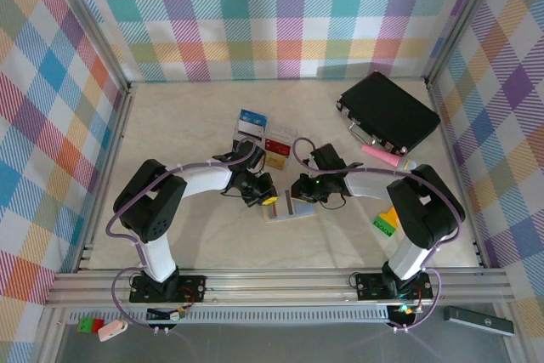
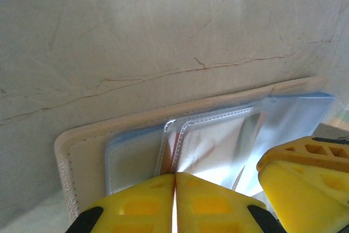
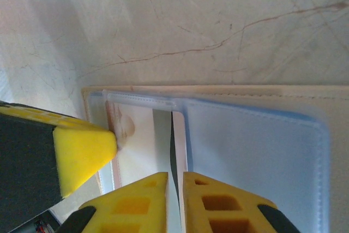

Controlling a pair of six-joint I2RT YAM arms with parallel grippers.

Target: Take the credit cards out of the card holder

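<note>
holder lies open and flat on the table, between the two arms, with both grippers down at its near edge. the biggest risk, i'd judge, is that a pull on the card drags or lifts the whole holder, since the sleeves look snug and the left gripper, fingers pressed together at the edge, may pin only a clear leaf (cannot tell if it grips anything). the right gripper is part open around a thin pale edge that looks like a card; a shallow bite could slip off, or catch sleeve instead of card. the two sets of fingers sit close and could knock. the holder has a cream stitched cover, pale blue lining and glossy clear pockets
</note>
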